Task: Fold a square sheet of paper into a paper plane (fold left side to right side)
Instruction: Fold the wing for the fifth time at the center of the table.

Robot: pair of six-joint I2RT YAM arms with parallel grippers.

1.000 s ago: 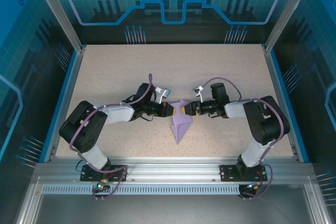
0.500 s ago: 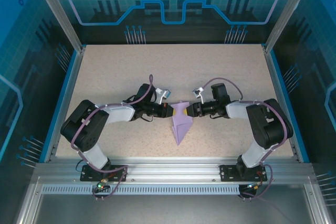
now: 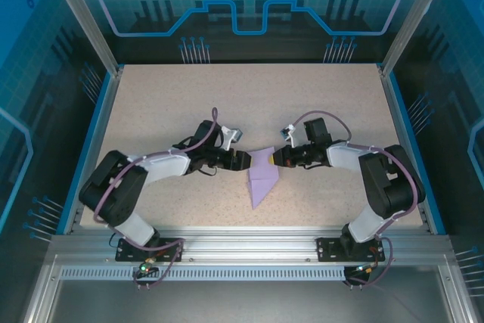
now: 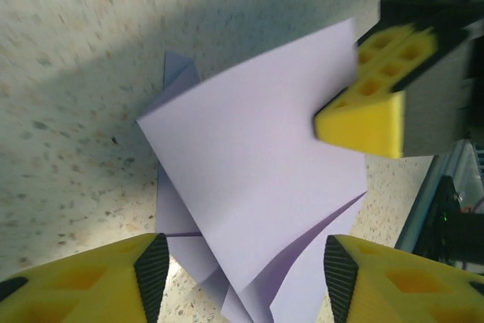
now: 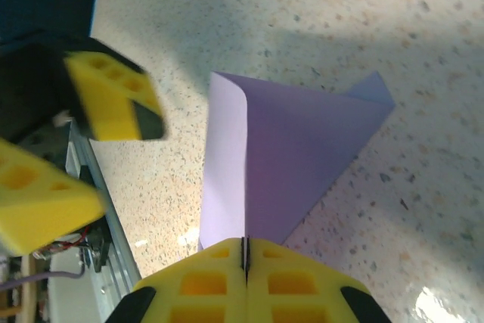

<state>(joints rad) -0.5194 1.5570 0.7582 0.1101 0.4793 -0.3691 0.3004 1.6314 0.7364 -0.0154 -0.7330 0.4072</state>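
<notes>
The lavender paper (image 3: 259,181) lies mid-table, part folded into a dart shape whose tip points toward the near edge. My right gripper (image 3: 275,156) is shut on its upper right edge, and in the right wrist view the sheet (image 5: 291,149) runs into the closed fingertips of this gripper (image 5: 244,251). One layer is lifted off the table there. My left gripper (image 3: 242,161) stands open just left of the paper. In the left wrist view the folded sheet (image 4: 257,179) lies ahead of this gripper (image 4: 242,262), between its spread fingers, which do not touch it.
A speckled beige tabletop (image 3: 166,104) lies inside blue side rails, with an aluminium frame (image 3: 242,251) along the near edge. The two grippers face each other a few centimetres apart across the paper. Open table surface stretches behind and to both sides.
My left gripper has let go of the paper's left edge and drawn back slightly to the left. My right gripper has closed on the paper.
</notes>
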